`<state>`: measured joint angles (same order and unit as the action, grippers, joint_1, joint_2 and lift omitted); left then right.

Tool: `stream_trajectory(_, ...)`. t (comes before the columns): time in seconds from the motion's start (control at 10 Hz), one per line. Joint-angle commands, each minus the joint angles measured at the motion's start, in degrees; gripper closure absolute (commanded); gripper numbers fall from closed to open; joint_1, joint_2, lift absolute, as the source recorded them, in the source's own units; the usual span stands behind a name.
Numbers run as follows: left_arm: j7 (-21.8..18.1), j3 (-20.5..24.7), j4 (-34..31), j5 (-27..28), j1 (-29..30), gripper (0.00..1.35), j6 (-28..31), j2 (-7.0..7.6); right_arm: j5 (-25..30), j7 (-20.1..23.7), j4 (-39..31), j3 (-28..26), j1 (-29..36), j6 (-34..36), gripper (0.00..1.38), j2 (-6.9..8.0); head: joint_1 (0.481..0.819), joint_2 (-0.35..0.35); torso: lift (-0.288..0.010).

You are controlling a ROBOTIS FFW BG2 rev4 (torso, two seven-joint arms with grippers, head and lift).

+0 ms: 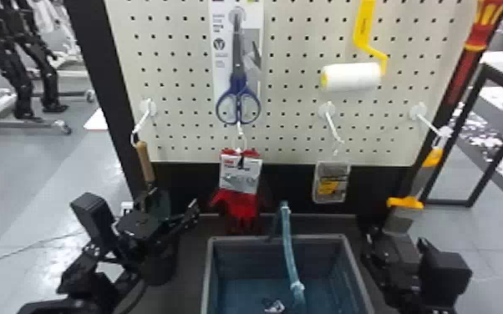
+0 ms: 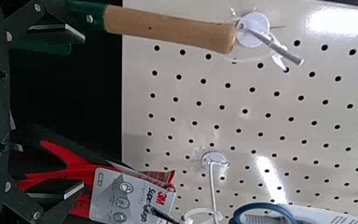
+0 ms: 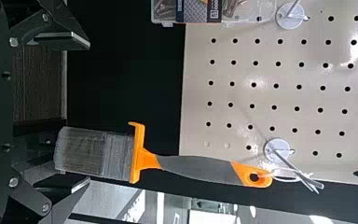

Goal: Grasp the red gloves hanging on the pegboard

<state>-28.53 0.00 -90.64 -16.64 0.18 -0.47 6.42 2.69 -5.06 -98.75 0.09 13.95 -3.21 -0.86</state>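
Note:
The red gloves (image 1: 238, 206) hang with a grey label card (image 1: 240, 173) from a white hook at the pegboard's lower edge, below the scissors. My left gripper (image 1: 190, 213) sits just to their left at about their height, apart from them. In the left wrist view it (image 2: 70, 112) is open, and the red gloves (image 2: 65, 163) lie beside one finger (image 2: 58, 189) rather than between the two. My right gripper (image 1: 374, 244) rests low at the right, open (image 3: 74, 112), facing the hanging paint brush (image 3: 98, 151).
On the pegboard (image 1: 296, 125) hang blue scissors (image 1: 238, 100), a yellow paint roller (image 1: 351, 75), a wooden-handled trowel (image 1: 145, 163), a packet of screws (image 1: 331, 181) and an orange-and-grey brush (image 1: 405, 208). A grey basket (image 1: 209, 267) with a blue handle (image 1: 290, 250) stands below the gloves.

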Motion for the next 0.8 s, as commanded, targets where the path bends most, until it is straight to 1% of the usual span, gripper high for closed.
stream_trajectory(0.0,-2.23,-0.09,1.6,0.21,-1.85,0.2,0.91,-0.01,0.12,0.14,0.14,0.0,-0.16,-0.13,0.27,0.07,0.549,0.0,-0.1)
stream_trajectory(0.4,-5.66,-1.49,5.12,-0.14,-5.54,0.2,2.5,-0.27,0.39,0.58,0.58,0.0,-0.51,-0.48,0.27,0.42,0.549,0.0,-0.1)
stream_trajectory(0.5,-7.16,-1.93,6.61,-0.76,-6.78,0.2,2.67,-0.18,0.39,0.75,0.58,0.09,-0.6,-0.66,0.27,0.51,0.549,0.0,-0.1)
stream_trajectory(0.7,-9.79,-2.81,9.16,-1.02,-9.24,0.2,3.46,0.43,0.47,0.93,0.84,0.09,-0.77,-1.01,0.27,0.6,0.549,0.0,-0.1)
